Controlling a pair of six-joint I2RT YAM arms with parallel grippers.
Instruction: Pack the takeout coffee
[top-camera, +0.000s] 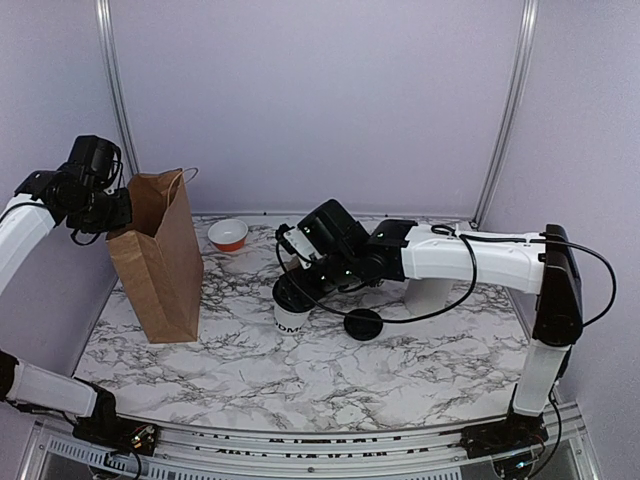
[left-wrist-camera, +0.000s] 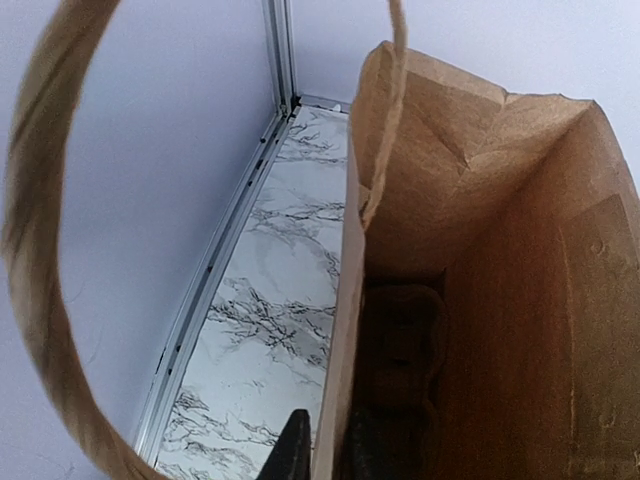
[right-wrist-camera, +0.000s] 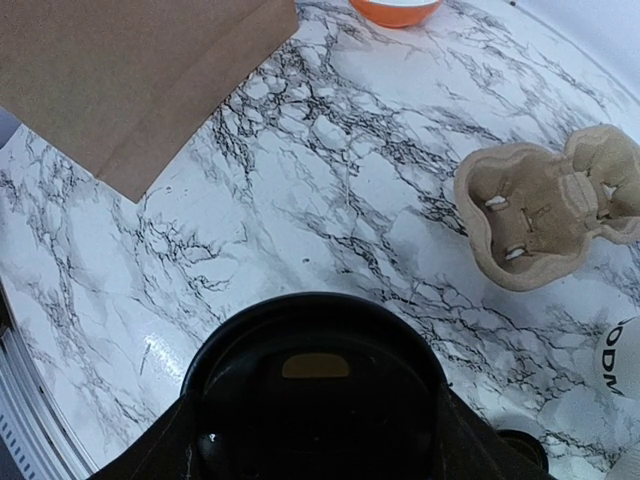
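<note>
black lid (right-wrist-camera: 315, 415) is clamped in the right gripper (top-camera: 300, 280), on the white cup (top-camera: 290, 318) held up off the marble table (top-camera: 250, 380). paper bag (top-camera: 160, 270) rim is pinched tight by the left gripper (left-wrist-camera: 325, 455).

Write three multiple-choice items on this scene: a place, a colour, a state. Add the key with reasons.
1. Where is the bowl relative to the bag? A. inside it B. on top of it C. on the table, to its right
2. What colour is the lid held by the right gripper? A. black B. white C. orange
3. How is the bag? A. lying flat B. upright, mouth open C. upright, folded shut
Key: 1 C, the top view shows it on the marble beside the bag. 2 A, it shows black in the right wrist view. 3 B, the left wrist view looks into its mouth, the left gripper pinching its rim.
</note>
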